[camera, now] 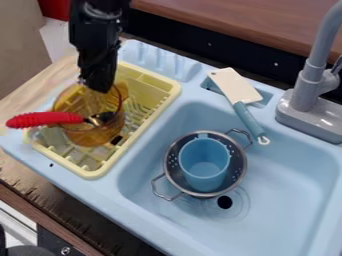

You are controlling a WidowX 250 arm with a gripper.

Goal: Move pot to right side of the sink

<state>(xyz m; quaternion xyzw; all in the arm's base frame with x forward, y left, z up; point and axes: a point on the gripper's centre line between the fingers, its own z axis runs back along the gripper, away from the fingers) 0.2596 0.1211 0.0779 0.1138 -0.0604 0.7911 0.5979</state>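
As the tool hangs at the amber pot, grip unclear, opening impossible to tell

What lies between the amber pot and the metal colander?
The yellow dish rack's rim, then the blue sink's ledge and inner wall, in the camera view.

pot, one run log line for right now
pot: over rack | gripper: at pot, hold unclear | cup: in colander | colander: in sink

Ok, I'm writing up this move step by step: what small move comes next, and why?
Probably a slight lift: the gripper is at the pot, and the rack's rim and the cup lie between it and the sink's right side.
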